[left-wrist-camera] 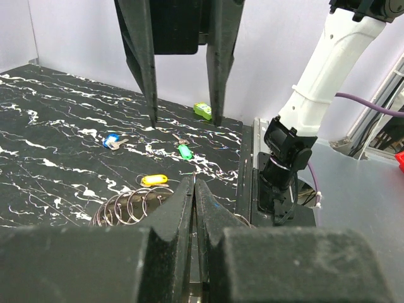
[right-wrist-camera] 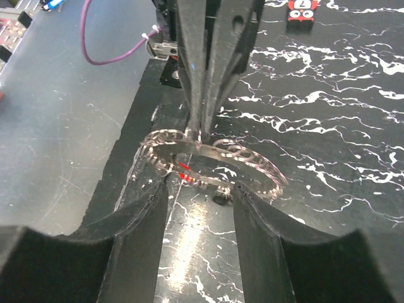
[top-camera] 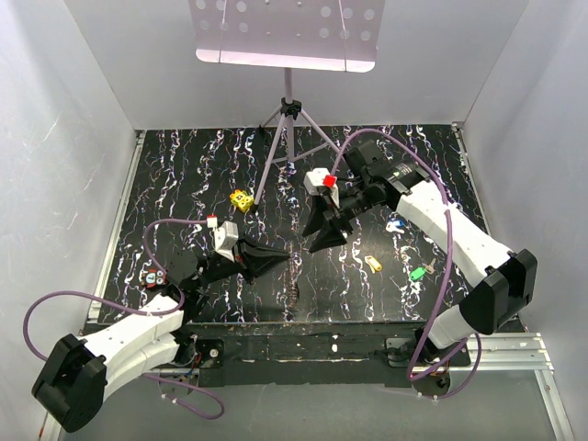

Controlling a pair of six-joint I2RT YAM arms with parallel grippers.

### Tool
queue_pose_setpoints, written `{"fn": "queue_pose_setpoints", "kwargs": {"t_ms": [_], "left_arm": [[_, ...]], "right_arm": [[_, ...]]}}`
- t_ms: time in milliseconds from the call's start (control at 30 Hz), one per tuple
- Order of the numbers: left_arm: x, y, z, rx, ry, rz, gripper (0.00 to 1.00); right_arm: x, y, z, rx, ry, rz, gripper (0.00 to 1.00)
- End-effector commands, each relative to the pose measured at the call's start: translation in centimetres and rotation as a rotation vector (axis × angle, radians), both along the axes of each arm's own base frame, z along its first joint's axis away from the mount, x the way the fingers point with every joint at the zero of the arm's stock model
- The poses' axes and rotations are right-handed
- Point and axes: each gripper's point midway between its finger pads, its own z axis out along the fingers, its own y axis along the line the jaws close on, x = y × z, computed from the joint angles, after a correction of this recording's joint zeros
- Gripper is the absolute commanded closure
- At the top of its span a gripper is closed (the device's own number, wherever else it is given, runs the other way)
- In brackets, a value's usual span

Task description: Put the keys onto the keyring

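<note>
Left fingers (left-wrist-camera: 173, 211): pressed fully together, tips pinched on the rim of the keyring (right-wrist-camera: 259, 167).
Right fingers (right-wrist-camera: 145, 240): about half apart, with nothing between them; they are a little to the right of the keyring, just short of its near rim.
Keyring: near the front edge of the table (top-camera: 202, 165), between the two arms; it looks a little tilted, with the pinched side higher.
Inside the ring: two small red marks, too small to say what they are.
Keys: loose on the table to the right of the keyring, apart from it: yellow key (left-wrist-camera: 154, 180) nearest, green key (left-wrist-camera: 184, 151) beyond, blue key (left-wrist-camera: 112, 141) further back, light green key (left-wrist-camera: 202, 111) near the right edge.
Yellow cube (top-camera: 242, 200): on the far part of the table, well apart from the keyring.
</note>
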Motion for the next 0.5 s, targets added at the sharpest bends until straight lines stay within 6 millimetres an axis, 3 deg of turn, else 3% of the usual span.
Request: {"fn": "queue_pose_setpoints", "kwargs": {"t_ms": [0, 467], "left_arm": [[0.2, 0.0, 2.9, -0.063, -0.070, 0.010, 1.00], [0.5, 0.7, 3.8, -0.126, -0.053, 0.060, 1.00]], "right_arm": [[-0.6, 0.9, 1.1, 0.018, 0.010, 0.017, 0.48], [-1.5, 3.0, -0.8, -0.045, 0.045, 0.023, 0.55]]}}
